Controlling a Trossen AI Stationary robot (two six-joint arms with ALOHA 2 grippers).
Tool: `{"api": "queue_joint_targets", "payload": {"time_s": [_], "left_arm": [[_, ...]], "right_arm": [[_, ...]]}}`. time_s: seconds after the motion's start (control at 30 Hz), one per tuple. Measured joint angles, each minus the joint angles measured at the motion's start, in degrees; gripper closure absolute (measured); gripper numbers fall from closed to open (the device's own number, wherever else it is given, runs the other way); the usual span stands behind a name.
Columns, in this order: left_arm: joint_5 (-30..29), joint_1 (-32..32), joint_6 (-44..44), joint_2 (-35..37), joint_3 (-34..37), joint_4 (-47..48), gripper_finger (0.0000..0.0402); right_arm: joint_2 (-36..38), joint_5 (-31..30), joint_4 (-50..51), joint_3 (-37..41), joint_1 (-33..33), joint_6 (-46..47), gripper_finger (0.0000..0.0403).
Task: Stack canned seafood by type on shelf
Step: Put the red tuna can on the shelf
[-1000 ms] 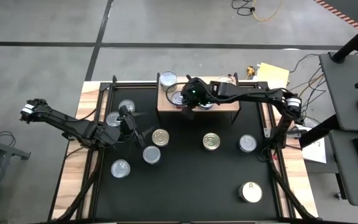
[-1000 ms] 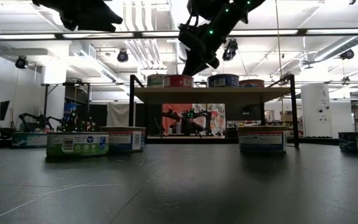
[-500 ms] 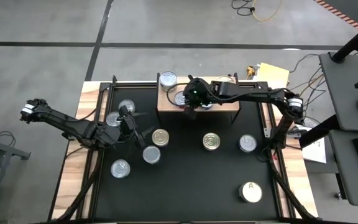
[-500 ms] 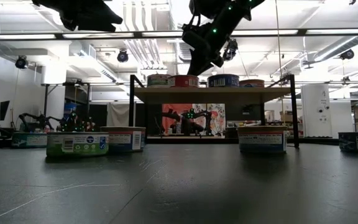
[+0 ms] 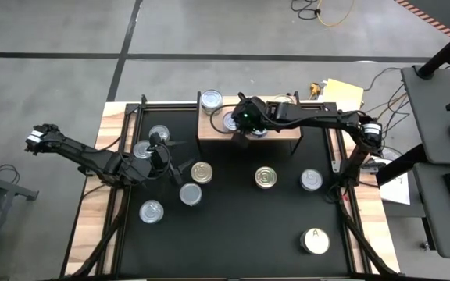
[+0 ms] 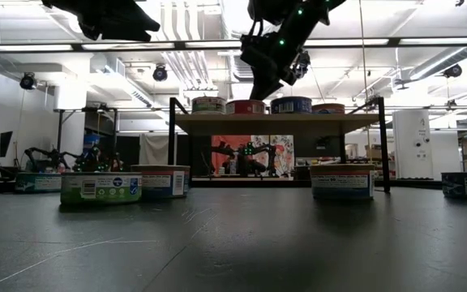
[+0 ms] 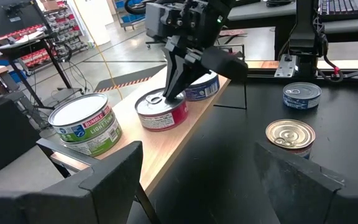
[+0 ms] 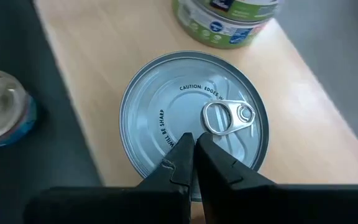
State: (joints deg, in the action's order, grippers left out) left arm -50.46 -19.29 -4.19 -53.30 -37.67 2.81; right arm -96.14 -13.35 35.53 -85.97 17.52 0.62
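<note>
Progress: I see cans on shelf (image 5: 286, 131) in low view: green-label cans (image 7: 84, 128), red-label can (image 7: 162, 111), blue-label can (image 7: 202, 88), one more behind. Two green-label cans already stacked. About seven cans left on black table (image 5: 233, 226), including white-topped can (image 5: 316, 240).

Right gripper (image 8: 194, 152): jaws together, tips just above red-label can lid; contact unclear.

Left gripper (image 5: 168, 153): jaws apart, empty, hovering among table cans.

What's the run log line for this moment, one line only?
right gripper: shut, tips on red-label can's lid on shelf | left gripper: open, hovering over table's left side | green-label cans: on shelf
</note>
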Motion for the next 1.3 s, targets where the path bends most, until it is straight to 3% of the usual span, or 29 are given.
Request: {"api": "queue_joint_targets", "payload": {"time_s": [0.77, 1.3], "left_arm": [[-0.02, 0.02, -0.40, 0.02, 0.78, -0.05, 0.0112], [0.00, 0.02, -0.87, 0.02, 1.11, -0.17, 0.0112]], "right_arm": [[-2.10, -0.37, -5.50, 0.02, 6.68, -2.77, 0.0394], [-1.45, -0.18, -7.71, 0.22, 7.02, -3.69, 0.0394]]}}
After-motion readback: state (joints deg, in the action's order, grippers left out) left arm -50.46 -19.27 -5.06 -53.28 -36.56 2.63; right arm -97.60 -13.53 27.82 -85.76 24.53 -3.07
